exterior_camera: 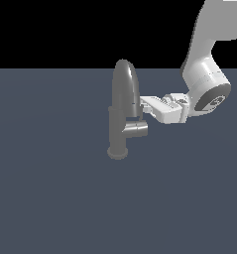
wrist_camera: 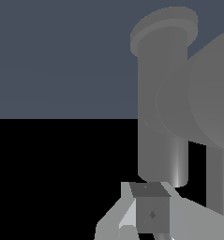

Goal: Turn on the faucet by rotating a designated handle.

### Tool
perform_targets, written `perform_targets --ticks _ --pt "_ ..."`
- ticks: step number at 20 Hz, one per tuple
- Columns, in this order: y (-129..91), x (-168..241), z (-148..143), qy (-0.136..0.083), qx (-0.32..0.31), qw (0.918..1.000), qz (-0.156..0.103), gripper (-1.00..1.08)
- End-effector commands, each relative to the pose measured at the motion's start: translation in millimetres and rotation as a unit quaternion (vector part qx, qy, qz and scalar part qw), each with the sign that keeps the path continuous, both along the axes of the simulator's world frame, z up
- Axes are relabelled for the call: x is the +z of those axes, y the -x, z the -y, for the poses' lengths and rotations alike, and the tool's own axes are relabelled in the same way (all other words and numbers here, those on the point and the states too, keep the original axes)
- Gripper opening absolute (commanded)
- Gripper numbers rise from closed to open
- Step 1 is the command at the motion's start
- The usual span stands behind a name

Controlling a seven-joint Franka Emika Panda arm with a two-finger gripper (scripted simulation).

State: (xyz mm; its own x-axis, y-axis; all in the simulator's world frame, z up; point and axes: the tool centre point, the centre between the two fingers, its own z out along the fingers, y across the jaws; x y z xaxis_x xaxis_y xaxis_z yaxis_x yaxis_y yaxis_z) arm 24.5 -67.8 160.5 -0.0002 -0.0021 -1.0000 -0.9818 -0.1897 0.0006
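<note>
**Gripper level with faucet spout, just above handle**

Faucet point(exterior_camera: 121, 116) standing upright on flat blue-grey floor point(exterior_camera: 50, 198), a little toward the exterior view's right of centre. Round base flange resting on floor, vertical cylindrical body above, tall arched spout curving over and down. Handle point(exterior_camera: 136, 129), short stubby cylinder, projecting sideways from body toward the exterior view's right, roughly halfway up.

White robot arm point(exterior_camera: 205, 74) entering from upper corner on the exterior view's right, bending down and reaching horizontally toward faucet. Gripper point(exterior_camera: 146, 105) at end of wrist, pointing toward the exterior view's left, tip against or overlapping edge of spout, sitting just above handle. Contact with handle not certain from this angle; small gap seemingly visible between fingers and handle's upper surface.

Wrist view: faucet point(wrist_camera: 162, 103) filling much of frame, close up, cylindrical body and round flange plainly seen, large curved grey surface alongside. Pale fingers point(wrist_camera: 132, 215) visible at frame edge with dark square pad point(wrist_camera: 152, 214) between, very near the grey metal. Claw state: cannot tell whether spread or pressed together; nothing clearly pinched in either view.
</note>
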Motion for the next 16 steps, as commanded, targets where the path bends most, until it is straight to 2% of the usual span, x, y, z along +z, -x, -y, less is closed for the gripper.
perform_targets --ticks 1,6,16 --pt "0 0 -1 -0.001 -0.001 1.0 -0.001 -1.0" --pt "0 0 0 -0.001 -0.001 1.0 0.0 -1.0" --pt "26 5 4 -0.001 -0.001 1.0 0.0 -1.0"
